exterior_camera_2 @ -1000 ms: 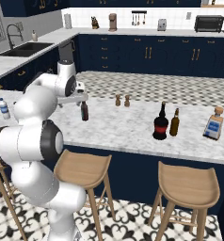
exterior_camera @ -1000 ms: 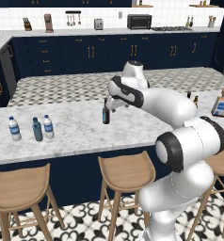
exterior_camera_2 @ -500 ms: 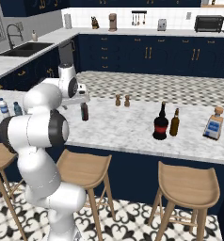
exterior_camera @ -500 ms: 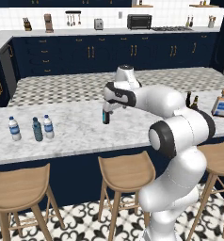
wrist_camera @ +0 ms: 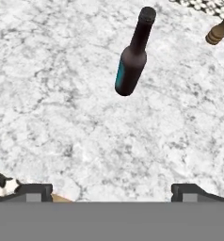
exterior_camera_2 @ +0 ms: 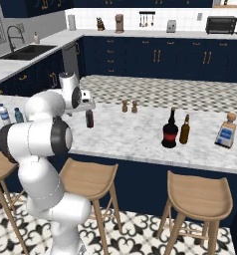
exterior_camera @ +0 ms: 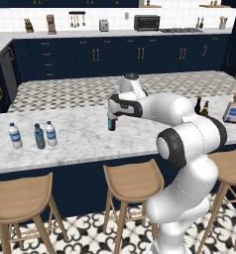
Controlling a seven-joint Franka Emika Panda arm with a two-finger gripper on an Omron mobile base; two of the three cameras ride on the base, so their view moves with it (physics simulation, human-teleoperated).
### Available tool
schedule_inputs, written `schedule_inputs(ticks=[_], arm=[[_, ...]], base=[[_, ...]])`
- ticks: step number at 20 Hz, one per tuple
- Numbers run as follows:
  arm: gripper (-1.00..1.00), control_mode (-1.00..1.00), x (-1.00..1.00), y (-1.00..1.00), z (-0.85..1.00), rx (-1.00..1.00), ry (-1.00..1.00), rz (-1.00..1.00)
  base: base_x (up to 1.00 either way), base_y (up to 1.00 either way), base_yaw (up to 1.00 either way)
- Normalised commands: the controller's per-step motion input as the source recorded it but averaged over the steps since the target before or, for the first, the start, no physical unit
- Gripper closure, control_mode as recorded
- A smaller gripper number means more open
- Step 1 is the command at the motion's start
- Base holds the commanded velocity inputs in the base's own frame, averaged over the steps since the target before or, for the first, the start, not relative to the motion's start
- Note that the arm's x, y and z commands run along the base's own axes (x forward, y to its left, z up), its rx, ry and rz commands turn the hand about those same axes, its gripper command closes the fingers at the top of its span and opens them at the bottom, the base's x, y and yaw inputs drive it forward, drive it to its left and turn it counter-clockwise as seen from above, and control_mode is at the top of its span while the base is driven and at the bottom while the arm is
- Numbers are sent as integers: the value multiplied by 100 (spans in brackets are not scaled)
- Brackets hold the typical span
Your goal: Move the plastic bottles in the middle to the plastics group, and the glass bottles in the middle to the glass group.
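Bottles stand on the marble counter (exterior_camera: 85, 144). Far left of the dark brown long-necked bottle (exterior_camera: 111, 122) are three plastic ones: a clear water bottle (exterior_camera: 15, 136), a teal bottle (exterior_camera: 39, 136), another clear water bottle (exterior_camera: 51, 134). My gripper (wrist_camera: 112, 190) hangs on the near side of the brown bottle, jaws wide apart, holding nothing. Right of it come two shakers (exterior_camera_2: 129, 106), the fat black bottle with red label (exterior_camera_2: 170, 130), the amber beer bottle (exterior_camera_2: 184, 130), and the square flask (exterior_camera_2: 226, 131).

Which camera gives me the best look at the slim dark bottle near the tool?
The hand view: the slim bottle stands whole and unblocked on the marble. The right base view shows it small beside the arm; in the left base view the tool partly covers it.
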Motion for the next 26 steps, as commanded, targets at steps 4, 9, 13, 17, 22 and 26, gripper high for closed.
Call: schedule_inputs(ticks=[4, 9, 13, 17, 22, 26], arm=[[-100, -100, 17, 0, 0, 0, 1, -2], [-100, -100, 46, 0, 0, 0, 1, 0], [-100, -100, 46, 0, 0, 0, 0, 0], [-100, -100, 25, 0, 0, 0, 0, 0], [-100, -100, 18, 0, -2, 0, 0, 0], [-100, -100, 4, 0, -16, 0, 0, 0]], base=[[0, 0, 0], [0, 0, 0], [0, 0, 0], [0, 0, 0], [0, 0, 0], [0, 0, 0]])
